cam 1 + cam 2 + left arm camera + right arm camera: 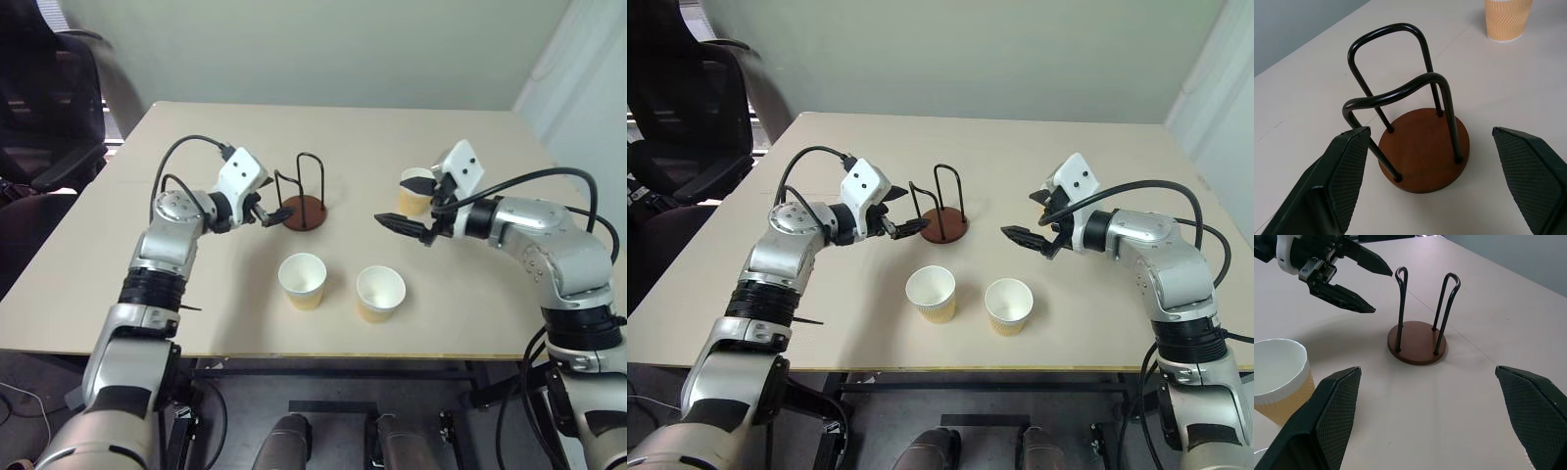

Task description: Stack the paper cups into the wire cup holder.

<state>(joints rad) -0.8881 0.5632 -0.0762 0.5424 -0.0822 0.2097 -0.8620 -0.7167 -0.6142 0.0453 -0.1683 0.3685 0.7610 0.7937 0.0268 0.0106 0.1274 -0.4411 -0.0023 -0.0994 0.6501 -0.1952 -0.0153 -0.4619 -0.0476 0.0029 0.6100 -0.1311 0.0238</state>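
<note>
Both grippers spread wide, empty, flanking wire cup holder (303, 199) at frame centre.
Risk: left gripper (266, 211) nudging holder, toppling it before paper cups (303, 280) arrive.

Pale room, beige surface, dark chair at one side

The light beige surface (294, 127) meets a plain greenish-grey wall (323, 49) on the far side of the jaws. A black office chair (44, 108) stands off the surface's left edge, brightness behind it. A white panel (588, 88) rises at far right; dark floor (245, 411) lies beneath the near edge.
</note>
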